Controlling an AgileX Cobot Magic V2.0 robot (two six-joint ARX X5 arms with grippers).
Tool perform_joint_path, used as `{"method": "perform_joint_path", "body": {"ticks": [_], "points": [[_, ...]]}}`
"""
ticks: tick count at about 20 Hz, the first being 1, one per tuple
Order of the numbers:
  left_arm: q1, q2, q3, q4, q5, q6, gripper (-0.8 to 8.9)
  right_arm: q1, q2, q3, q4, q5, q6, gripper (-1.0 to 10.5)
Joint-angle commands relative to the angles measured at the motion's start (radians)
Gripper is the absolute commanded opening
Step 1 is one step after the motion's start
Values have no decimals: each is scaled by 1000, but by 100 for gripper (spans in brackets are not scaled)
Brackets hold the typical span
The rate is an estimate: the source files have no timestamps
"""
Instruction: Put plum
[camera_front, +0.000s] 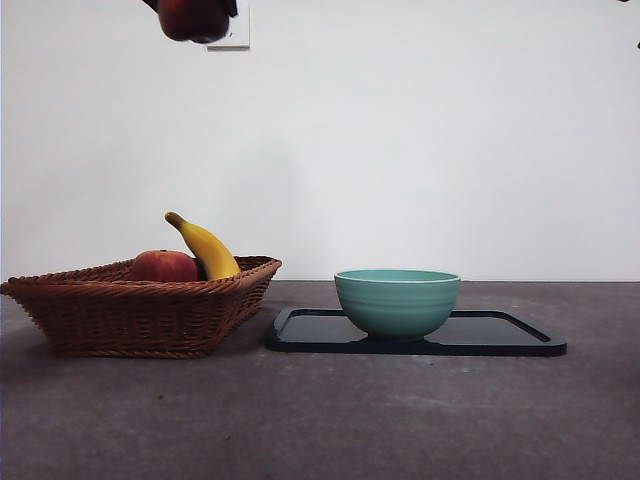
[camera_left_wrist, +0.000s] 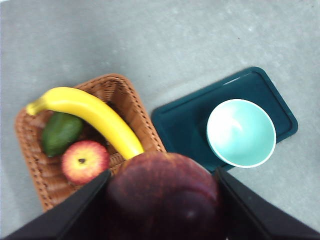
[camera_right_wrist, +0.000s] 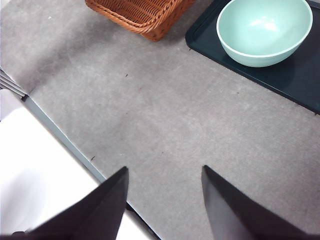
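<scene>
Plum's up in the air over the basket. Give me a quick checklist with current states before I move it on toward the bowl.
1. Left pincer grips the plum from both sides: ok.
2. Plum lifted above the basket: ok.
3. Bowl empty: ok.
4. Bowl upright on the tray: ok.
5. Right pincer open, over bare table, away from the bowl: ok.
6. Grip firmness: cannot tell.
</scene>
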Motion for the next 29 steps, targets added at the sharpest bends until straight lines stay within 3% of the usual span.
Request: {"method": "perform_joint_path", "body": {"ticks": [1,4,9,15,23,29], "points": [[9,-24,-40,11,-3,17,208,5,2,3,10,3,-8,234],[29,-82,-201,73,-3,17,208,5,2,3,10,3,-8,234],[42,-180,-562,329,-3,14,208,5,2,3,11,3,-8,234],[42,-180,-841,597,-4,32,208,5,2,3,11,3,-7,234],[54,-180,-1120,932,-51,77,208,5,2,3,13,3,-7,234],[56,-174,-1155,1044,-51,158,207,5,2,3,17,3,-2,234]]}}
